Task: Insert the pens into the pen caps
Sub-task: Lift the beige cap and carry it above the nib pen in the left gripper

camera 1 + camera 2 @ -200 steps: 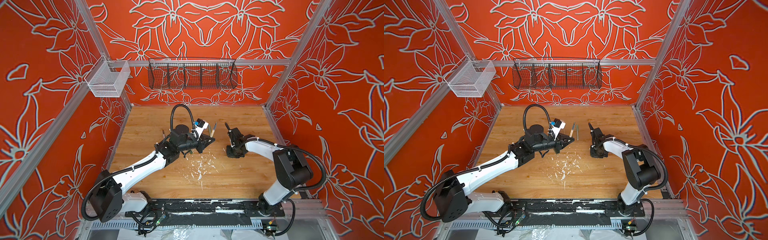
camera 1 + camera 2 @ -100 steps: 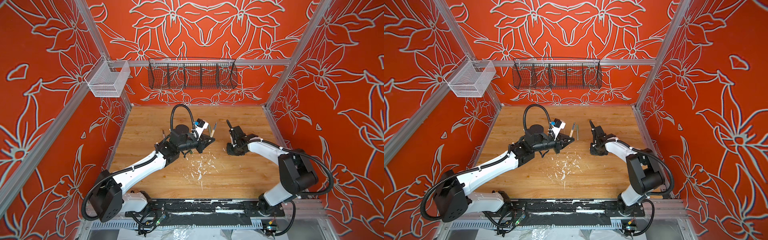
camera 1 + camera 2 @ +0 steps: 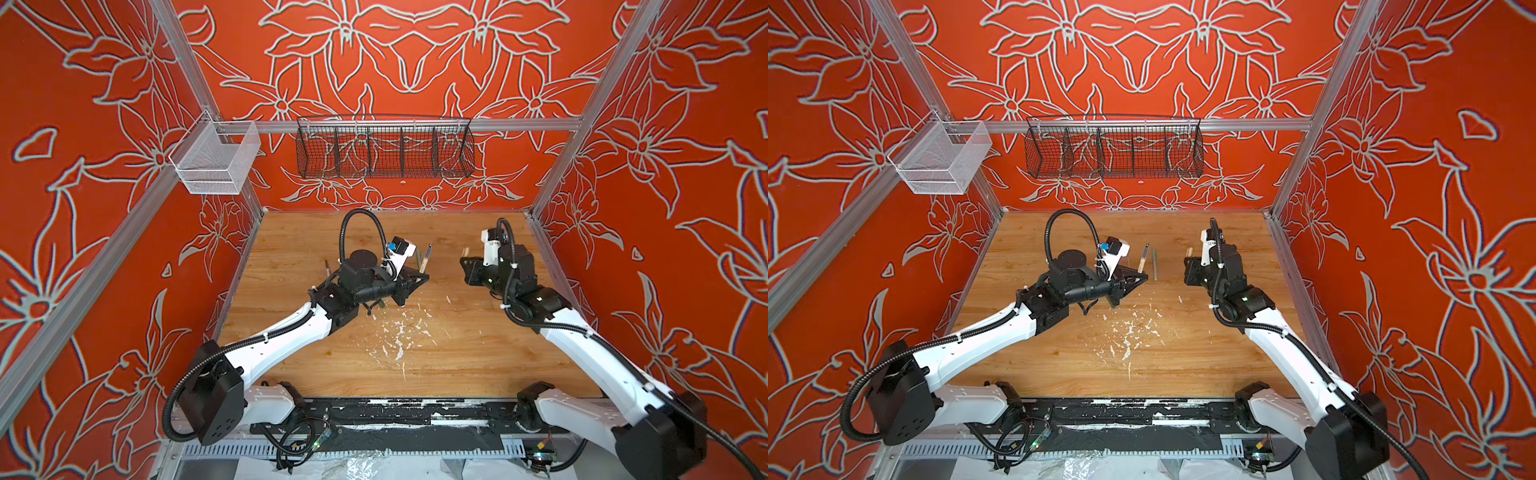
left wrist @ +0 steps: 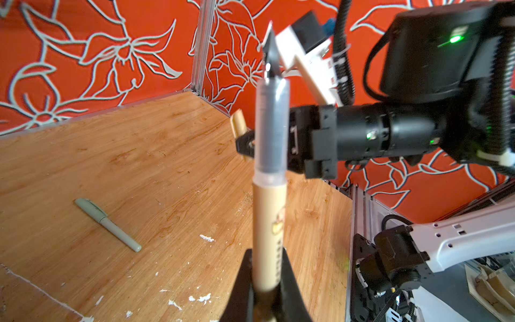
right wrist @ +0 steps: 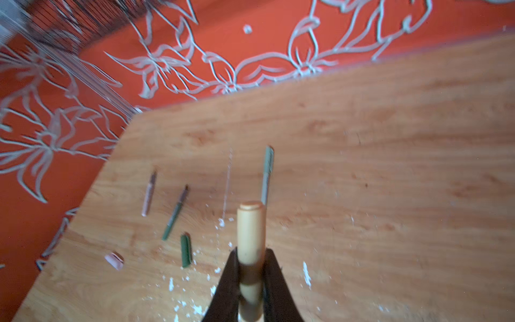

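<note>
Fig.: Risk – tan pen (image 4: 269,217) & tan cap (image 5: 250,231) meet off-axis. The cap's rounded end looks closed & faces outward, so the nib may butt vs. it, skid, or twist either piece in its grip. Left jaws clamped on pen barrel, nib end sticking out clear. Right jaws clamped on cap, rounded end protruding. Both above counter (image 5: 390,167), well apart.
</note>
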`<move>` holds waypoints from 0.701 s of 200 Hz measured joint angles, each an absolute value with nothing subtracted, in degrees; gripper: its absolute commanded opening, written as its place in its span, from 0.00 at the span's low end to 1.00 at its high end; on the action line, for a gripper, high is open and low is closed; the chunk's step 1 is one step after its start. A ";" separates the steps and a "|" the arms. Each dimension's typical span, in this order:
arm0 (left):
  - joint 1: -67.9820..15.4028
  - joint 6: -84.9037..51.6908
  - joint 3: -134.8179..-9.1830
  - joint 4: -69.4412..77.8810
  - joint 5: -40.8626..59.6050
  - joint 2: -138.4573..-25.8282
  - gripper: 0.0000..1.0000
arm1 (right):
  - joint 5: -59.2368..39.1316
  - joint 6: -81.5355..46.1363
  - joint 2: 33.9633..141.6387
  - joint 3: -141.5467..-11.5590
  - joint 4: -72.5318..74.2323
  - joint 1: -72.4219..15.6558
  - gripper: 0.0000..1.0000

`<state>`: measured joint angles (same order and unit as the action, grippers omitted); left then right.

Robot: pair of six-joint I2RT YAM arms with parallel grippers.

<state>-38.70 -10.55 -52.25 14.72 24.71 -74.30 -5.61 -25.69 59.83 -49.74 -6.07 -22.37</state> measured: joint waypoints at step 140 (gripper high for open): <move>-39.11 -10.24 -49.25 18.59 20.62 -71.53 0.00 | -9.85 -26.22 60.80 -52.77 25.34 -34.20 0.14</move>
<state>-39.11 -10.24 -49.25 18.59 20.62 -71.53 -9.85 -26.22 60.80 -52.77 25.34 -34.20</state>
